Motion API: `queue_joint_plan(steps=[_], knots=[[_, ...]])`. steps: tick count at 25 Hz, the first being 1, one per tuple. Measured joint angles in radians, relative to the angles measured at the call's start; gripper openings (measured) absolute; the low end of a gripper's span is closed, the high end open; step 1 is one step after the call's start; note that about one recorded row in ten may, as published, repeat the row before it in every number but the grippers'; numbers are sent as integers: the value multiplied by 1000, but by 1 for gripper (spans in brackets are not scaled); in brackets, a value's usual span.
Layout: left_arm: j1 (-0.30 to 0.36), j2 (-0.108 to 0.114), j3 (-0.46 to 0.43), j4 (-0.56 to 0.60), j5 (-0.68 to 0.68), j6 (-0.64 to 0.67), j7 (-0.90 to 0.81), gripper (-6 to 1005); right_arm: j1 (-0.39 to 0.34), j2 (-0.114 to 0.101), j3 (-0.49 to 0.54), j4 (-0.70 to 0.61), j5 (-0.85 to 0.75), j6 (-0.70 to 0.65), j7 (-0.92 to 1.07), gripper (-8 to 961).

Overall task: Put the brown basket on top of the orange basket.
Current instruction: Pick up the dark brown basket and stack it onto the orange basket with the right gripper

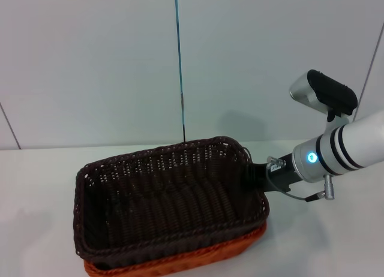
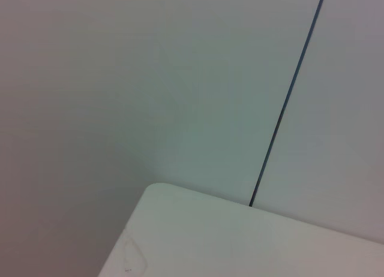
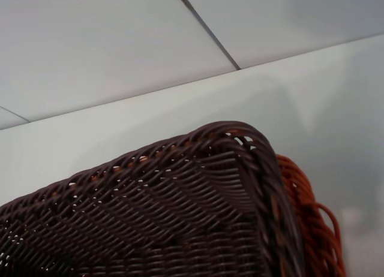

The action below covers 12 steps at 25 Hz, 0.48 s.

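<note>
Right gripper (image 1: 257, 176) at right rim of brown basket (image 1: 162, 199); finger state not discernible. Brown basket nested in orange basket (image 1: 240, 246) on table (image 1: 336, 241). Step: placement, apparently complete. Next: release, withdraw clear without shifting stack.

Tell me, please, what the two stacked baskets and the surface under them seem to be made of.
The brown basket looks like woven wicker, possibly synthetic, with openwork sides and a slight sheen. The orange basket beneath shows the same braided weave. The table looks like smooth matte white laminate, though that is uncertain.
</note>
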Motion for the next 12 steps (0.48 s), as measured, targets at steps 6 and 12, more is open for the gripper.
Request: queue_joint_plan(steps=[6, 12], knots=[[0, 0, 0, 0, 0, 0, 0, 846, 0, 0, 4, 2, 0, -8, -2, 301], [3, 0, 0, 0, 0, 1, -1, 845, -2, -1, 7, 17, 6, -26, 1, 410]])
